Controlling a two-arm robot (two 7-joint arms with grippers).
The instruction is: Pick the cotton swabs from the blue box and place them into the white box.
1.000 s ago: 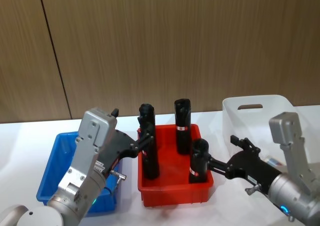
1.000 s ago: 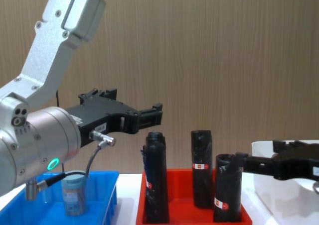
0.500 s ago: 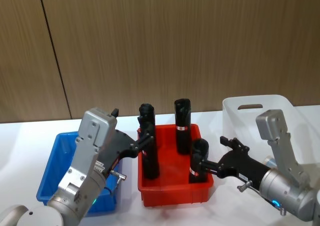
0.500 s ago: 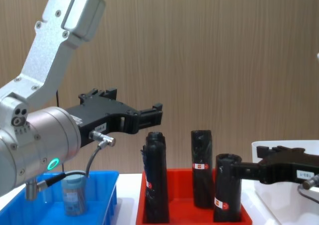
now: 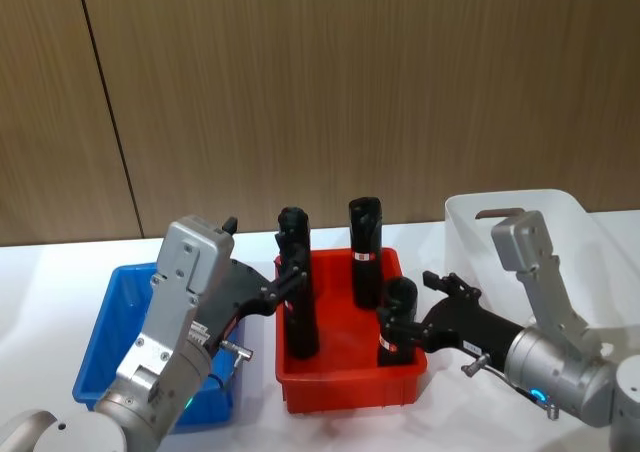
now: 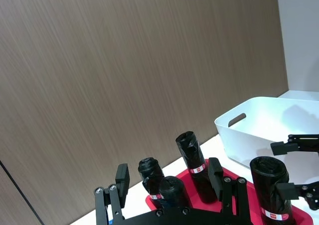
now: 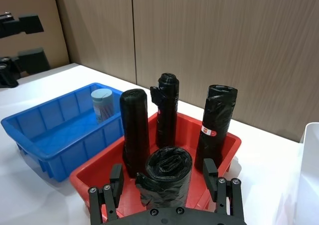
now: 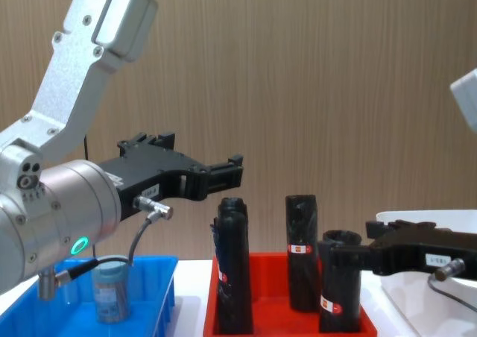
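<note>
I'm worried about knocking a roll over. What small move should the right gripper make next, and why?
Probably lift: the open right gripper sits low, close to the front roll, while the swab jar stands in the blue box beyond the red tray.

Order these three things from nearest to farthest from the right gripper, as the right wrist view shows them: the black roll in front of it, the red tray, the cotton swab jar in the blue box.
1. The black roll, directly between the open fingers of the right gripper.
2. The red tray, holding that roll and three more, just beyond.
3. The cotton swab jar, farthest, upright in the blue box past the tray.
</note>
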